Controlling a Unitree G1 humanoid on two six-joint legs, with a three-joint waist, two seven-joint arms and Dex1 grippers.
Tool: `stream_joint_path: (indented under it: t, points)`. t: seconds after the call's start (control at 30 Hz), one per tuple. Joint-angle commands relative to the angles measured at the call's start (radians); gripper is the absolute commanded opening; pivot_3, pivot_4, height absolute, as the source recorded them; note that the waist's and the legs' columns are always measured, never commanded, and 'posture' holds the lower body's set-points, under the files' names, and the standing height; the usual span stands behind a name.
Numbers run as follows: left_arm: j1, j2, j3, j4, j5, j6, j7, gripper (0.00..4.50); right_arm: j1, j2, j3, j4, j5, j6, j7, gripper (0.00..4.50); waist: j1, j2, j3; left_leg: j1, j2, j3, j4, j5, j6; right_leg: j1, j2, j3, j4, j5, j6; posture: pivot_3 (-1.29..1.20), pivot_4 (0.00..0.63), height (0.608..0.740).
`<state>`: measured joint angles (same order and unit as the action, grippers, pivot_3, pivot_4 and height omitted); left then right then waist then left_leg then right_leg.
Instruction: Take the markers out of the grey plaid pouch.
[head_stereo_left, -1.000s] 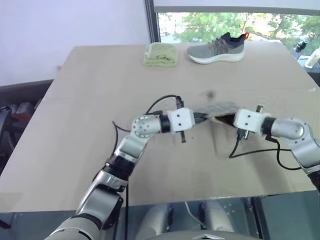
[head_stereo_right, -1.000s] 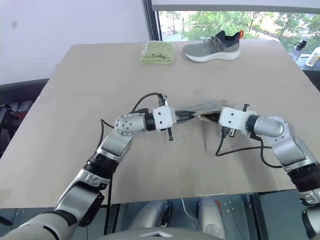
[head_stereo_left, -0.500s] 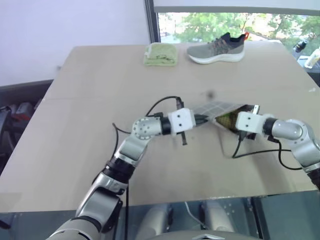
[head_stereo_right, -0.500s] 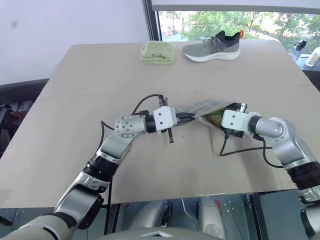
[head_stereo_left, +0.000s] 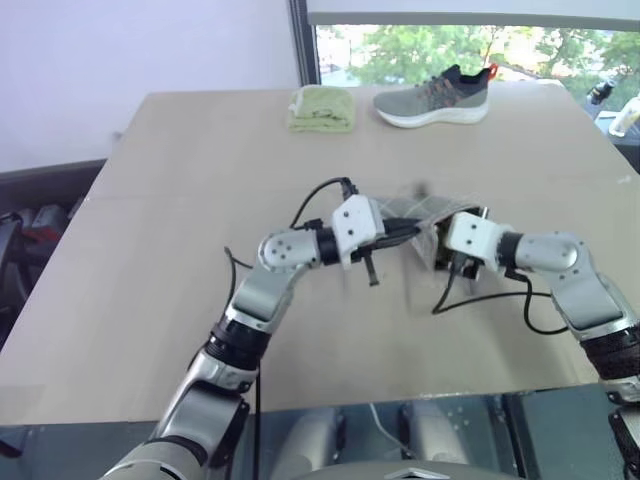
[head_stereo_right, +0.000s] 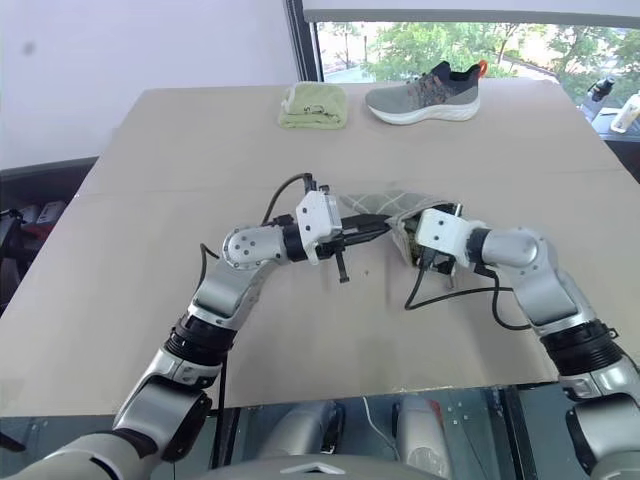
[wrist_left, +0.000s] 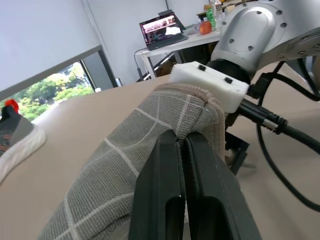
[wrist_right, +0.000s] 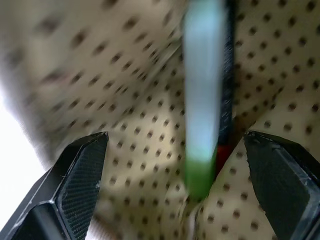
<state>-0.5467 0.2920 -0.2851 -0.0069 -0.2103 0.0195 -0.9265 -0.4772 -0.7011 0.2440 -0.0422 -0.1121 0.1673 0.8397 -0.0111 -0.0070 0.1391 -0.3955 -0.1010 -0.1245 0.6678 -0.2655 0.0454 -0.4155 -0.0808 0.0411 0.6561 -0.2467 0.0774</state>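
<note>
While the left gripper (wrist_left: 182, 150) stays clenched on the upper lip of the pouch (wrist_left: 125, 165), holding the fabric lifted off the table (head_stereo_left: 200, 180) near its middle, the right gripper (wrist_right: 175, 185) sits at the pouch mouth with its jaws released to full spread and nothing between them. Seen along the right fingers (wrist_right: 75, 180), the green marker (wrist_right: 201, 100) lies inside the dotted yellowish lining, straight ahead of the jaws and between the two fingertips. Its long axis runs away from the gripper, roughly in line with the direction the fingers point. The dark marker (wrist_right: 229, 75) lies just beside it, with a red end showing near the green one's closer tip. The right arm is plainly the nearer one for extraction. Judgement: the coming move requires a short advance into the opening, then closure across the green marker's width, since the two lie close enough that both could be caught.
</note>
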Motion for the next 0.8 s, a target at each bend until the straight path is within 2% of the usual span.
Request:
stream_joint_path:
  t: [0.03,0.27,0.37,0.63,0.8]
  points:
    - [0.014,0.007,-0.003,-0.069,-0.037,0.025,-0.031,0.0,-0.049,-0.007,-0.018,0.0,-0.048,-0.049,-0.04,4.45,0.0,0.0,0.0,0.0,0.0,0.0,0.0,0.0,0.0,0.0,0.0,0.0,0.0,0.0,0.0,0.0,0.15,0.74]
    - [0.028,-0.011,0.023,-0.106,-0.102,0.126,-0.023,0.0,-0.048,0.021,0.015,0.038,-0.065,-0.082,-0.031,4.45,0.0,0.0,0.0,0.0,0.0,0.0,0.0,0.0,0.0,0.0,0.0,0.0,0.0,0.0,0.0,0.0,0.15,0.74]
    - [0.026,-0.003,0.027,-0.119,-0.119,0.161,-0.033,0.0,-0.061,0.028,0.019,0.082,-0.088,-0.125,-0.042,3.7,-0.001,0.0,0.0,0.0,0.0,0.0,0.0,0.0,0.0,0.0,0.0,0.0,0.0,0.0,0.0,0.0,0.15,0.74]
    - [0.003,0.007,0.042,-0.063,-0.083,0.147,-0.015,0.0,-0.066,0.032,0.015,0.124,-0.106,-0.185,-0.031,0.23,0.0,0.0,0.0,0.0,0.0,0.0,0.0,0.0,0.0,0.0,0.0,0.0,0.0,0.0,0.0,0.0,0.15,0.74]
    - [-0.018,0.024,0.024,0.081,0.06,-0.019,0.026,0.0,-0.065,0.021,-0.017,0.091,-0.073,-0.173,-0.003,0.22,0.0,0.0,0.0,0.0,0.0,0.0,0.0,0.0,0.0,0.0,0.0,0.0,0.0,0.0,0.0,0.0,0.15,0.74]
